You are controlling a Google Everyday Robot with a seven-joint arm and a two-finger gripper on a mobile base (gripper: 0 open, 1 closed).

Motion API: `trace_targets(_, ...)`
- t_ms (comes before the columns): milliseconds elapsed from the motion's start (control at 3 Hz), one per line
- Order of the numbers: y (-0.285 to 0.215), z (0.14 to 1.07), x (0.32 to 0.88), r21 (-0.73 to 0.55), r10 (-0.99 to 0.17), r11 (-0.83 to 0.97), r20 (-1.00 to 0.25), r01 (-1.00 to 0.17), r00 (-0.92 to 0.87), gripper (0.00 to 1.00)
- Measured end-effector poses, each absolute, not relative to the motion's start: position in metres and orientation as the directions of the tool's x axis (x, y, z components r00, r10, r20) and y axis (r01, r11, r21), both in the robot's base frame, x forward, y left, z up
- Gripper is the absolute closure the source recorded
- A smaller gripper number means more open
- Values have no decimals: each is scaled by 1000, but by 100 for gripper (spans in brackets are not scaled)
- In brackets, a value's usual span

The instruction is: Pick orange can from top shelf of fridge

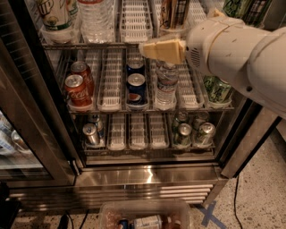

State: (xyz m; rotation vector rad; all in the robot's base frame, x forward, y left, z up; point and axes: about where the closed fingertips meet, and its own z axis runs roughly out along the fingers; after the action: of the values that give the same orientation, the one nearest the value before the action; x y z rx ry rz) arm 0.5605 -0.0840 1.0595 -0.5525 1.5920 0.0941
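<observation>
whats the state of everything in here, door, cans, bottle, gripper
fridge: door open
orange can: upright on the top shelf, not gripped
gripper: in front of the racks, just below the orange can, apart from it
Coca-Cola cans: upright, one rack down
Pepsi cans: upright
water bottle: upright
</observation>
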Motion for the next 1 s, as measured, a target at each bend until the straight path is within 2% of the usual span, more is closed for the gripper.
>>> trace_targets(667,-92,1068,570,-289,-293,891,-955,-349,44,0)
trace_targets(1000,-94,1074,578,-304,-297,895,-952,-327,71,4)
